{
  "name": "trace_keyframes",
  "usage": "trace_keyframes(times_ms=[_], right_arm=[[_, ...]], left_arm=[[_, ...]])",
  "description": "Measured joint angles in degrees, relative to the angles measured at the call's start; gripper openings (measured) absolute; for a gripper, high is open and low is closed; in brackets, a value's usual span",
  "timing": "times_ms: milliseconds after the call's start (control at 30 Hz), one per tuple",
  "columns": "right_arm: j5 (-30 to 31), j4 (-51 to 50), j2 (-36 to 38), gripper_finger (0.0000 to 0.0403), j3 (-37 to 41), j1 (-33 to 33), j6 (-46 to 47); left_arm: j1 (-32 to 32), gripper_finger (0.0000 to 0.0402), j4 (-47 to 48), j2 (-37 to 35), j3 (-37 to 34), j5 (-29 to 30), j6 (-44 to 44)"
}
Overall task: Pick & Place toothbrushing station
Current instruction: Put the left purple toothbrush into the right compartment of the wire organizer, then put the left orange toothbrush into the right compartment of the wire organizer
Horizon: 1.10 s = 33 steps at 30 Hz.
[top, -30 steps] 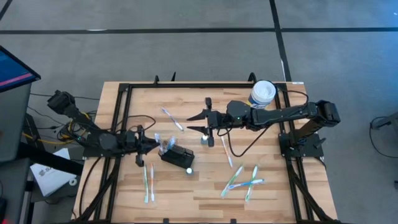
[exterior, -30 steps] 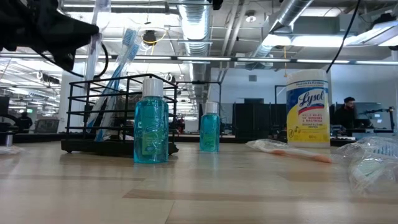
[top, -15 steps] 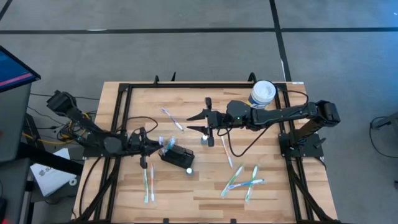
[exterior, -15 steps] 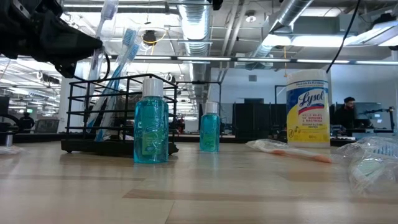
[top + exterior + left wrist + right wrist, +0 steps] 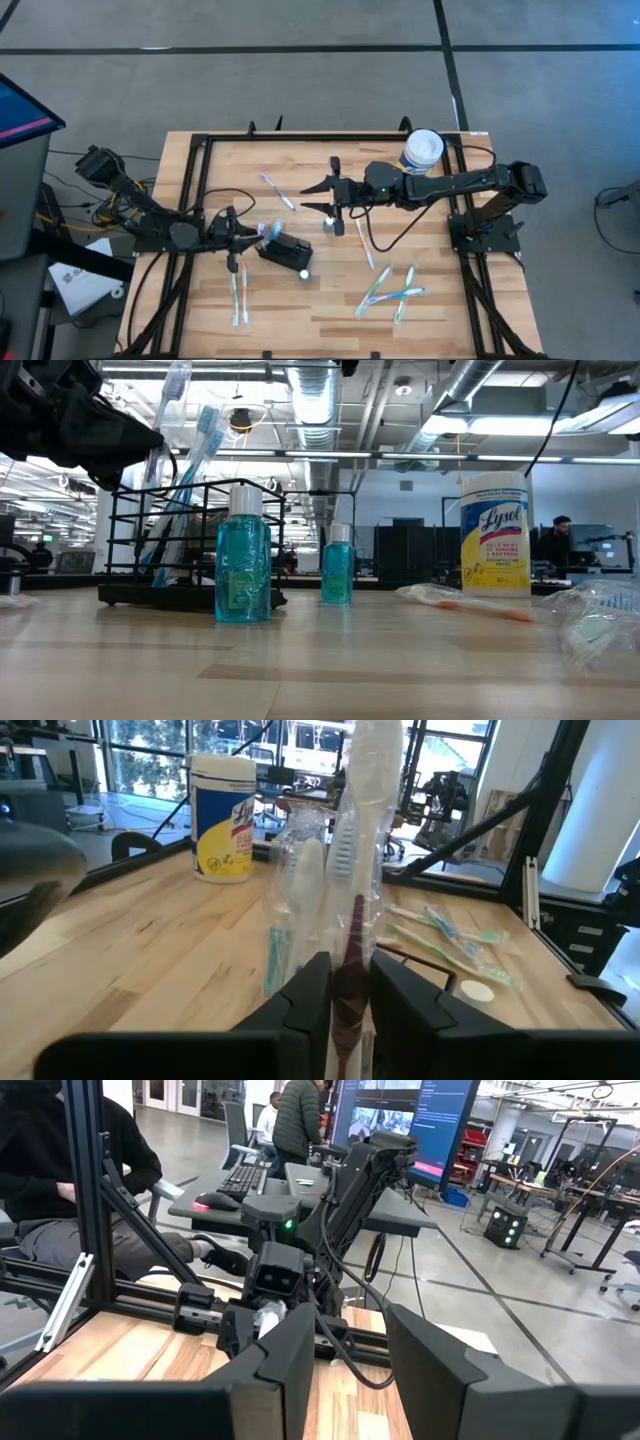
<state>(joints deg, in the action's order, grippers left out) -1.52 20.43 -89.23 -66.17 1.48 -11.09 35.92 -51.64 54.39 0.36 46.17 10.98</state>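
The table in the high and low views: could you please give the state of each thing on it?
left gripper, at the toothbrushing station, by a wrapped toothbrush.
right gripper, open, empty, above mid-table.
toothbrushing station, upright, brushes standing in it.
wrapped toothbrush, upright, in its wrapper.
mouthwash bottles, upright, capped.
yellow canister, upright, lid on.

Your left pincer (image 5: 250, 233) sits right at the toothbrushing station (image 5: 284, 253) near the worktop (image 5: 320, 310) middle, a wrapped toothbrush (image 5: 268, 231) between them. Right pincer (image 5: 318, 197) hovers mid-worktop (a small white-capped bottle (image 5: 331, 224) just beside it), yellow canister (image 5: 422, 150) at the far corner.
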Motion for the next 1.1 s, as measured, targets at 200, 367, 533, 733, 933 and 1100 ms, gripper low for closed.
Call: trace_keyframes(times_ms=[200,367,533,733,933,1100], right_arm=[[0.0,0.0,0.0,0.0118,0.0,0.0,0.0],[0.0,0.0,0.0,0.0118,0.0,0.0,0.0],[0.0,0.0,0.0,0.0118,0.0,0.0,0.0],[0.0,0.0,0.0,0.0118,0.0,0.0,0.0],[0.0,-1.2,0.0,0.0118,0.0,0.0,0.0],[0.0,-1.7,0.0,0.0118,0.0,0.0,0.0]], left_arm=[[0.0,0.0079,-0.4,0.0,0.0,0.0,0.0],[0.0,0.0078,-0.5,0.0,0.0,0.0,0.0],[0.0,0.0078,-1.3,0.0,0.0,0.0,-0.5],[0.2,0.0076,-5.0,0.0,0.0,0.1,-5.5],[1.8,0.0076,-5.1,-1.6,0.4,0.9,-6.6],[6.0,0.0076,-4.7,-2.3,3.3,4.4,-13.3]])
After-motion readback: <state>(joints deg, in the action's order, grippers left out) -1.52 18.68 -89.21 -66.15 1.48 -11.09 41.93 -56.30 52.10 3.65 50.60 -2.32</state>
